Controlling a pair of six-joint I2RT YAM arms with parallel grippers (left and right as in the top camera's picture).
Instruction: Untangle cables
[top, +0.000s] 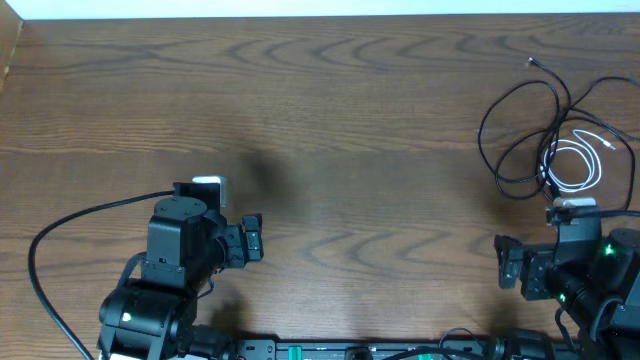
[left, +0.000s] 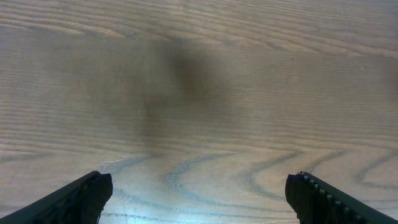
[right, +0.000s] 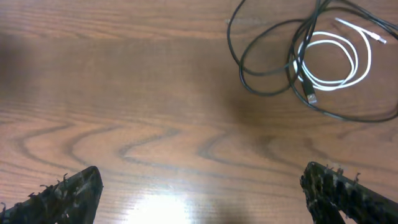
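Thin black cables (top: 520, 130) lie looped together at the far right of the table, tangled with a short white cable (top: 575, 165) coiled inside them. In the right wrist view the black loops (right: 267, 62) and the white coil (right: 339, 62) lie at the upper right, with a small plug (right: 310, 94) between them. My right gripper (right: 202, 190) is open and empty, well short of the cables. My left gripper (left: 199, 196) is open and empty over bare wood at the near left, far from the cables. In the overhead view the left arm (top: 175, 250) and the right arm (top: 570, 265) sit near the front edge.
The wooden table (top: 330, 110) stretches between the arms. A thicker black robot wire (top: 60, 235) curves at the near left. A dark shadow patch (left: 180, 81) lies on the wood ahead of the left gripper.
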